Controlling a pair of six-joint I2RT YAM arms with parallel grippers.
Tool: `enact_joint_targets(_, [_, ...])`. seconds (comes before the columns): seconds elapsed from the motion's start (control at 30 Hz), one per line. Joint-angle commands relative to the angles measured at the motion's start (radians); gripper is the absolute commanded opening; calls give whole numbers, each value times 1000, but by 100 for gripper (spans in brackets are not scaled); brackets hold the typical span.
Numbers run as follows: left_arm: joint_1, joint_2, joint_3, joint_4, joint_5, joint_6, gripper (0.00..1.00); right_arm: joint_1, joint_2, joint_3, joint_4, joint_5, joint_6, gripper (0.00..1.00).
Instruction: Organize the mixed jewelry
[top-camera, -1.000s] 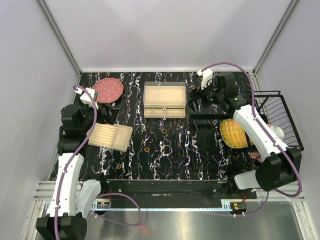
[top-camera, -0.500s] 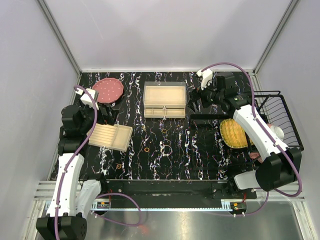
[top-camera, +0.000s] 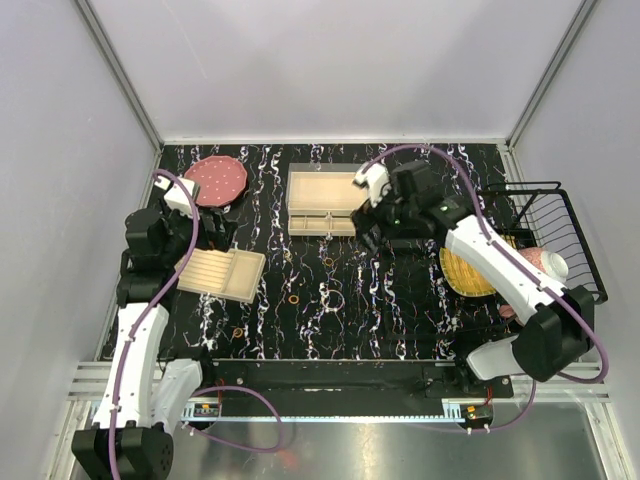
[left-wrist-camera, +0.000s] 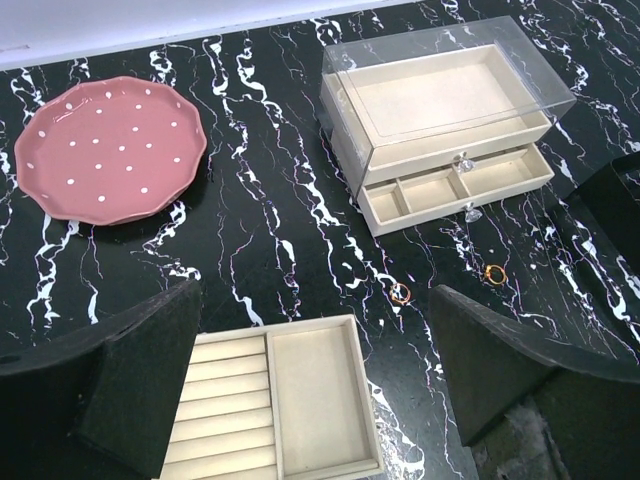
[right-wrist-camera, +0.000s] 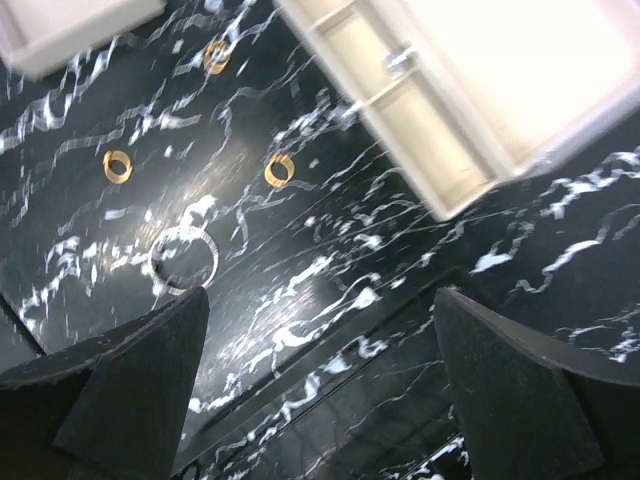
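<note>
With your right gripper (right-wrist-camera: 320, 300) spread wide, center it over the gold ring (right-wrist-camera: 280, 168) nearest the drawer box (top-camera: 330, 200), then descend straight down.

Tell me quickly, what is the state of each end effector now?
Left end effector: open, holding nothing.
Right end effector: open, holding nothing.

no readable text, labels, brands or numbers anywhere
</note>
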Motion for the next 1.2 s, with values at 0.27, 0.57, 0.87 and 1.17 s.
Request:
enact_joint_targets(0.27, [1, 53, 41, 33, -92, -2, 99, 333, 16, -132, -35, 132, -102, 89])
enact_joint_targets(0.57, [1, 76, 68, -18, -159, 38, 99, 469, 180, -138, 13, 172, -122, 74])
enact_joint_targets(0.87, [1, 93, 74, -42, -169, 73, 99, 512, 299, -115, 34, 183, -130, 66])
enact_joint_targets(1.17, [1, 100, 45, -33, -171, 93, 99, 546, 365, -99, 47, 209, -147, 60])
